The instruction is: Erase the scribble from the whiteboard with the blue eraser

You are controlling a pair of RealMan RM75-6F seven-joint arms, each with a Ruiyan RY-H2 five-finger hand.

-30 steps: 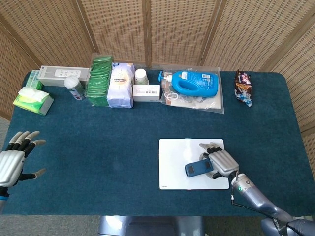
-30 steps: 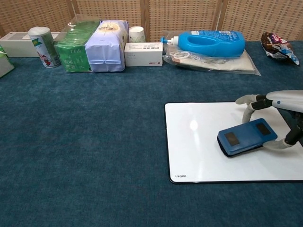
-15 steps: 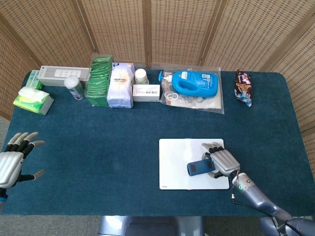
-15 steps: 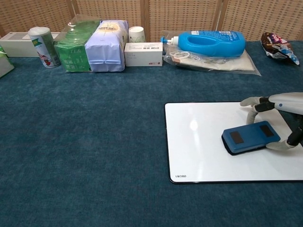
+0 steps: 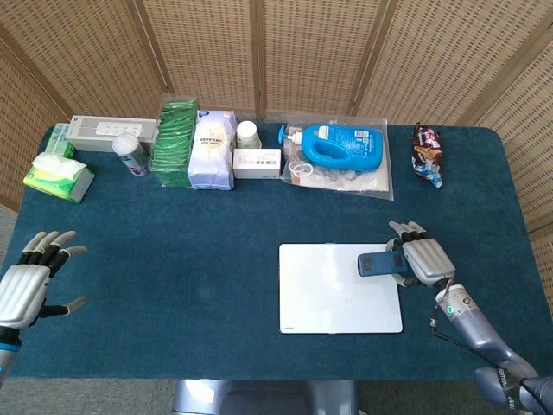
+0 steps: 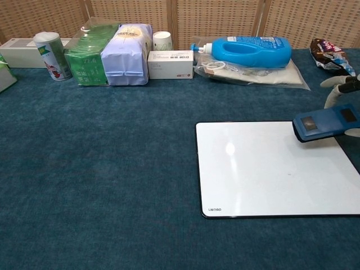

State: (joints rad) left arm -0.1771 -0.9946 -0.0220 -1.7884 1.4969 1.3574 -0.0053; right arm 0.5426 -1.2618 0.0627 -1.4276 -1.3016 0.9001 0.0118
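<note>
- Right hand point(image 5: 425, 260) grips the blue eraser point(image 5: 381, 263) by one end, long axis running left-right, over the whiteboard's point(image 5: 328, 294) far right corner; from the chest view it looks lifted off the board.
- The board lies down and to the left of that hand, and a small faint mark still shows on it — wiping looks unfinished, I'd say.
- Left hand point(image 5: 24, 281) hovers at the surface's point(image 5: 173, 259) far left edge, fingers spread, holding nothing, well apart from the board.
- Detergent bottle point(image 5: 341, 146) and snack packet point(image 5: 427, 152) sit behind; nothing blocks a set-down.

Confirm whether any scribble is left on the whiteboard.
Yes: in the chest view the whiteboard surface still shows a small faint mark, and the right hand holds the blue eraser at its far right corner.
</note>
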